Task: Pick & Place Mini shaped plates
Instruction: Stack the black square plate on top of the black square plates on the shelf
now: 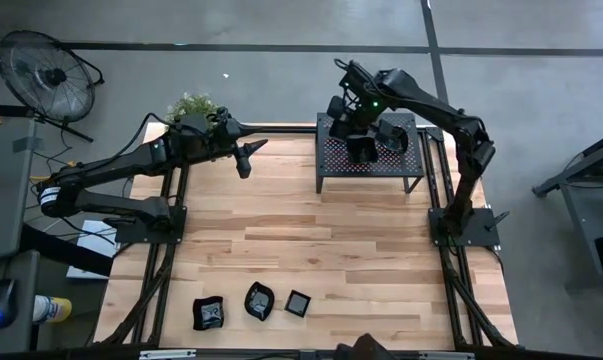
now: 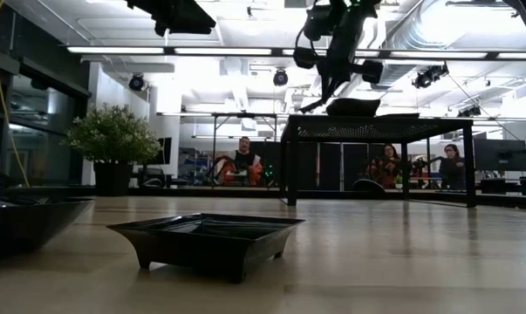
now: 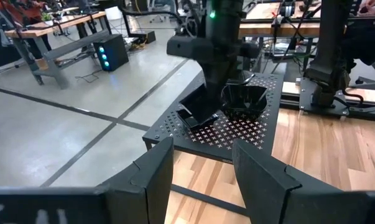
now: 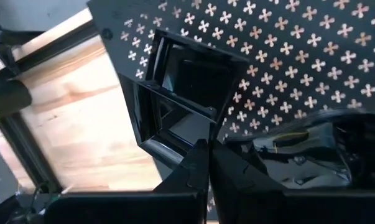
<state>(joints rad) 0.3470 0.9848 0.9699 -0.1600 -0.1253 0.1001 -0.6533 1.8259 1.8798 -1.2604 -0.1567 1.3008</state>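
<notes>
Plates sit in two groups on the wooden table (image 1: pixel 311 250): three lie in a row near its front edge, a wavy-rimmed plate (image 1: pixel 209 313) on the left, a rounded plate (image 1: pixel 258 301) in the middle and a small square plate (image 1: pixel 298 303) on the right, each just apart from the next. Others rest on the black perforated rack (image 1: pixel 331 160) at the table's far side, right of centre.

On the rack, the right gripper (image 4: pixel 207 163) has its fingers pressed together, pinching the rim of a square-sided plate (image 4: pixel 175 106) that tilts up off the perforated top. Just beside it on the rack sits a deeper, wavy-rimmed dish (image 3: pixel 243 99); the right wrist view shows its glossy rim (image 4: pixel 299 155) next to the fingers.

The left gripper (image 1: pixel 247 155) hangs above the table's far left area, near a potted plant (image 1: pixel 193 105) and well apart from the rack, pointing toward it. Its two fingers (image 3: pixel 156 171) stand apart with nothing between them.

From table height, the front square plate (image 2: pixel 206 240) fills the foreground with another plate's edge (image 2: pixel 27 222) at far left, and the rack stands behind. People are seated at desks in the room beyond. A floor fan (image 1: pixel 46 75) stands off the table's far left corner.
</notes>
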